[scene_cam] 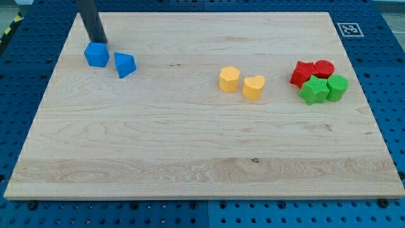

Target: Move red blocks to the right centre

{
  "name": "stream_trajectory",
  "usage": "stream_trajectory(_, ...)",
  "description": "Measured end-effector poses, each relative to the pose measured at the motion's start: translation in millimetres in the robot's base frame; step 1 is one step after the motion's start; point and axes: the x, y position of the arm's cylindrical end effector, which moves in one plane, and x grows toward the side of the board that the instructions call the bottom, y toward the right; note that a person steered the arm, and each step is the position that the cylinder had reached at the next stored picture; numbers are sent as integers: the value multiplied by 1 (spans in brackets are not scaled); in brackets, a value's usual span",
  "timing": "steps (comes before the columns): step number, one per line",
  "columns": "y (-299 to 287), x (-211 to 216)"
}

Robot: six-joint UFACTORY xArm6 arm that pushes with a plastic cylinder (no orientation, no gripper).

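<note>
Two red blocks sit at the view's right: a red star-shaped block (pixel 303 73) and a red round block (pixel 324 68), touching each other. Right below them are a green star-shaped block (pixel 314 90) and a green round block (pixel 337 87), pressed against the red ones. My tip (pixel 100 42) is at the view's top left, just above a blue block (pixel 97 55) and touching or nearly touching its top edge. It is far from the red blocks.
A blue wedge-shaped block (pixel 124 64) lies just right of the blue block. A yellow block (pixel 229 79) and a yellow heart-shaped block (pixel 254 87) sit near the middle. The wooden board (pixel 190 158) ends close to the right of the green blocks.
</note>
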Motion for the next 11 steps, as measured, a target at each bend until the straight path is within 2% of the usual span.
stream_trajectory(1, -47, -3)
stream_trajectory(2, -65, 16)
stream_trajectory(3, -40, 28)
stream_trajectory(5, 97, 48)
stream_trajectory(6, 107, 34)
stream_trajectory(7, 145, 7)
stream_trajectory(8, 221, 10)
stream_trajectory(10, 334, 65)
stream_trajectory(11, 363, 94)
